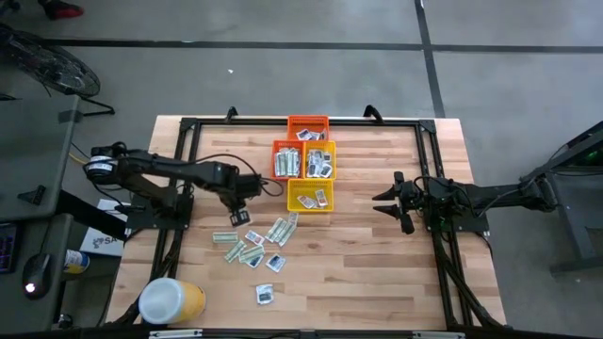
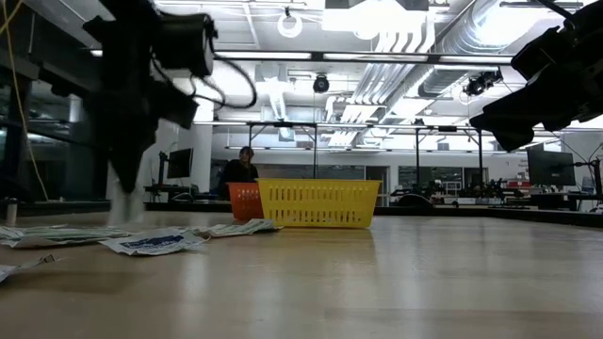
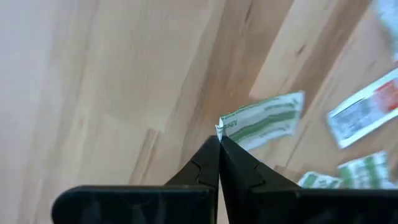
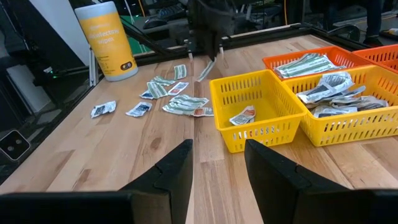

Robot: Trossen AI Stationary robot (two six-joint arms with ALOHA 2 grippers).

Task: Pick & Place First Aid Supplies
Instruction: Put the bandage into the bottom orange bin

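Four baskets hold packets | left tool pinches green strip | right tool part open

clear: table front right | blocked: baskets, scattered packets

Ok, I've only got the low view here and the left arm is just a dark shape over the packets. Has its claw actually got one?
Observer: Yes. The left claw is shut on the corner of a green-and-white packet.
Operator: How many baskets? I see two.
Observer: Four: the near yellow basket, a middle orange basket beside a middle yellow basket, and a far orange basket.
Operator: Right claw?
Observer: The right claw is open and empty, off to the near basket's side.
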